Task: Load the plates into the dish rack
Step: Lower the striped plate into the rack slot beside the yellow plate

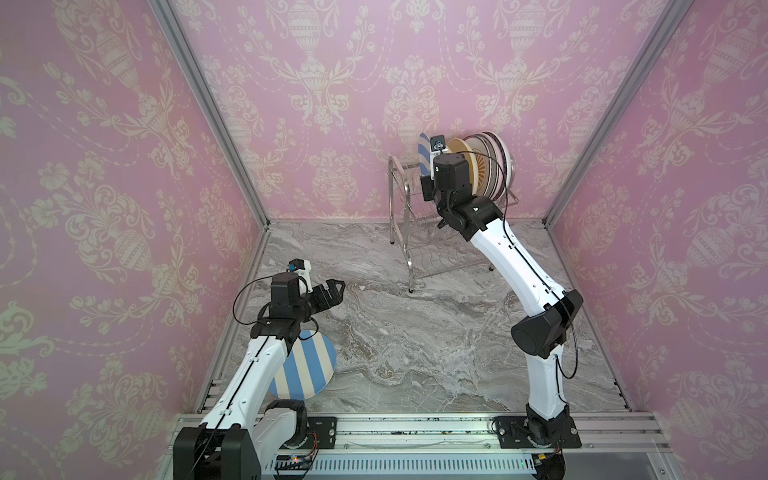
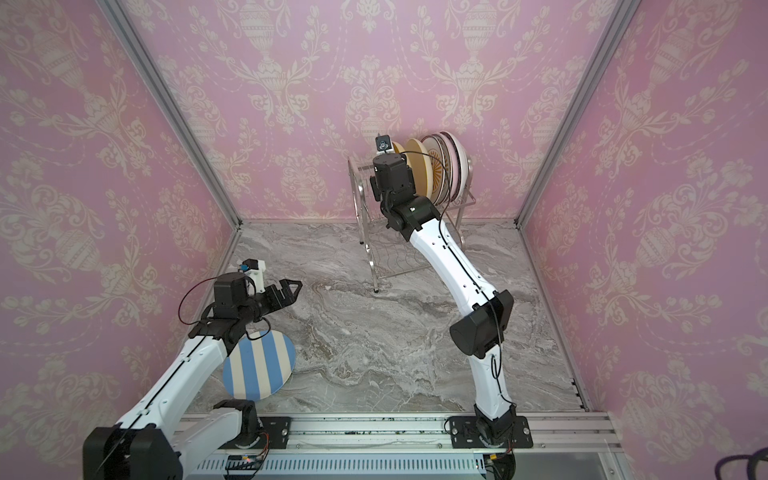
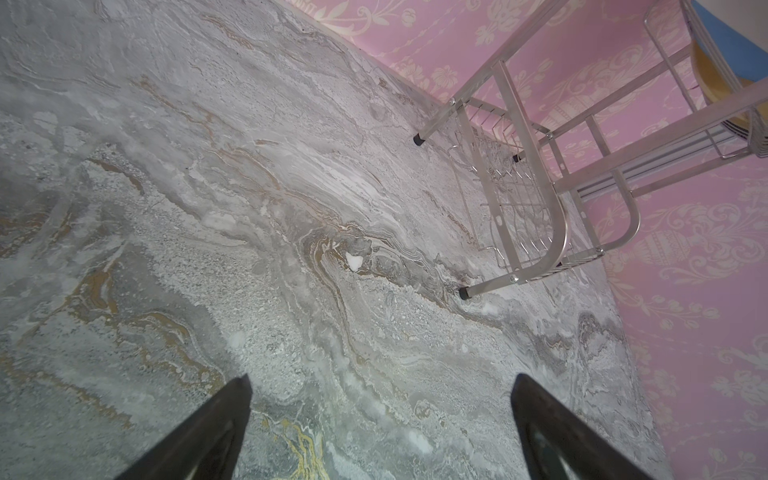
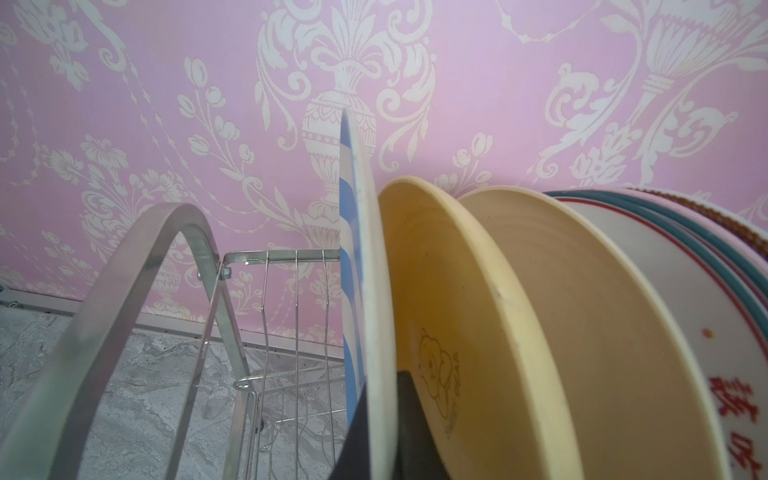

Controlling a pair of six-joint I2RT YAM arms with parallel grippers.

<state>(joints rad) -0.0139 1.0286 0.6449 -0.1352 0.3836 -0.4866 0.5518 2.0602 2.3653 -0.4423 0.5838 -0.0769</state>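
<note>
Right tool (image 4: pixel 381 419) pinching striped plate (image 4: pixel 352 249) rim in dish rack (image 4: pixel 137 270); left tool (image 3: pixel 380 388) spread, empty.

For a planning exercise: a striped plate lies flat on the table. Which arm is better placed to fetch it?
Left, probably. The flat striped plate lies by that arm's base, and the left gripper hovers open and empty. The right gripper is shut on the upright striped plate at the dish rack.

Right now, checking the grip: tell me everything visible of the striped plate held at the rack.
The striped plate is blue-and-cream striped on its face and plain pale on the back. It stands upright on edge atop the dish rack, beside the yellow plate, its rim pinched by the right gripper. Its lower edge is hidden.
</note>
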